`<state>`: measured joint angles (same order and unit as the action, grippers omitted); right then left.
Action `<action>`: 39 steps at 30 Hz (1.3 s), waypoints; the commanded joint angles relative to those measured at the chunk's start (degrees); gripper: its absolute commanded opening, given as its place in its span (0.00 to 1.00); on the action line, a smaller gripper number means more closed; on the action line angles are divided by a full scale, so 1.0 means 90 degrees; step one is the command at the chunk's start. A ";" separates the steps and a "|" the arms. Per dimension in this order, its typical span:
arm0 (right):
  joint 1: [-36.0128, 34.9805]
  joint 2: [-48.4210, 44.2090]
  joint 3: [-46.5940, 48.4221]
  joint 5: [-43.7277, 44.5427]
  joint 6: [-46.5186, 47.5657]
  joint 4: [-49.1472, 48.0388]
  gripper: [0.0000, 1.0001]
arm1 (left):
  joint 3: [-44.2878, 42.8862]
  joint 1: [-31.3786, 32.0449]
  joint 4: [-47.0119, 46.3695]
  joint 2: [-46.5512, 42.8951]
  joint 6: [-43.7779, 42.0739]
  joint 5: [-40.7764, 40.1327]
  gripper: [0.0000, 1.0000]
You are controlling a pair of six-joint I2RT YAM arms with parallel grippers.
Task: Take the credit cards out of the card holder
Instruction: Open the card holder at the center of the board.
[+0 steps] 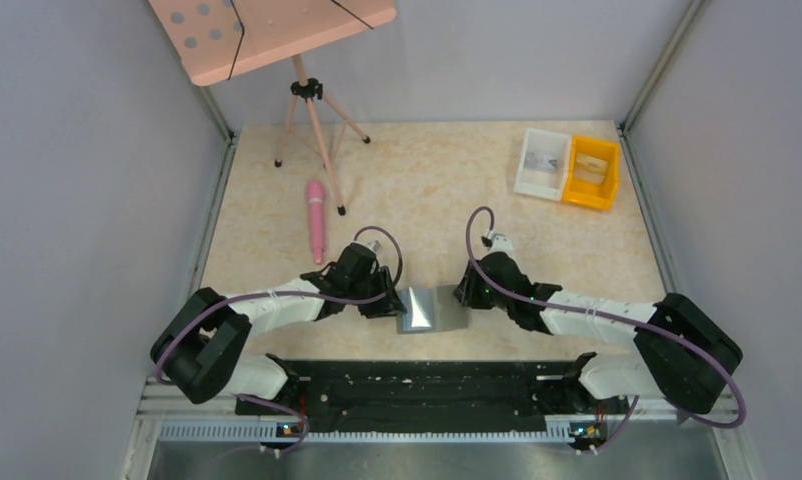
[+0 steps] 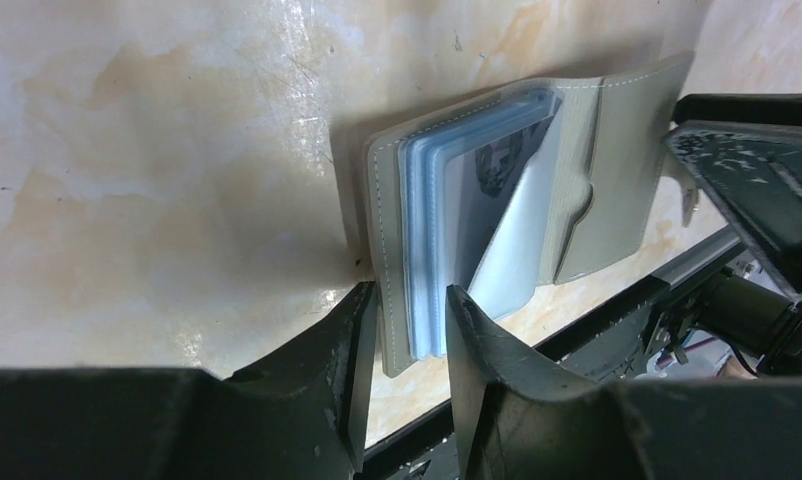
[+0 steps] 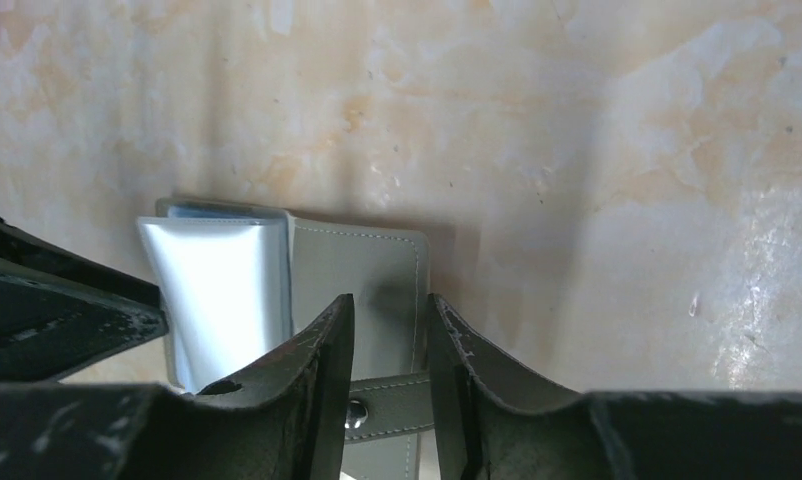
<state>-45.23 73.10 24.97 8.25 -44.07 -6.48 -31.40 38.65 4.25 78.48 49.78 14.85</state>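
Left hand (image 2: 407, 300) closing, right hand (image 3: 389, 305) slightly parted, both low.

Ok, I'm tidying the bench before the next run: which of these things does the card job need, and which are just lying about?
Belongs to the job:
card holder, lying open
left gripper
right gripper

Just lying about:
pink stick
tripod with pink board
white bin
yellow bin

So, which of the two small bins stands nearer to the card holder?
The white bin, the left one of the pair. The yellow bin sits against its right side, farther from the card holder.
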 commanded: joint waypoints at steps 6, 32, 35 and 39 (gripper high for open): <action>-0.0212 -0.0319 0.1140 -0.0132 0.0135 0.0594 0.40 | 0.0041 0.0042 -0.0871 -0.0308 0.0088 0.0321 0.35; -0.0492 0.0866 0.0980 0.0578 0.0141 0.0776 0.33 | -0.0033 0.0041 0.0085 -0.0946 -0.0036 -0.0449 0.37; -0.0498 0.0955 0.0756 0.0381 0.0044 0.0430 0.32 | -0.0218 0.0045 0.0720 -0.1098 -0.0192 -0.0704 0.41; -0.0500 0.0903 0.0545 0.0385 -0.0042 0.0510 0.30 | -0.0272 0.0032 0.1265 -0.1379 -0.0307 -0.0935 0.44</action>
<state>-49.08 80.97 32.03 12.27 -43.38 -1.45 -31.86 38.79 9.78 69.21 49.15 10.02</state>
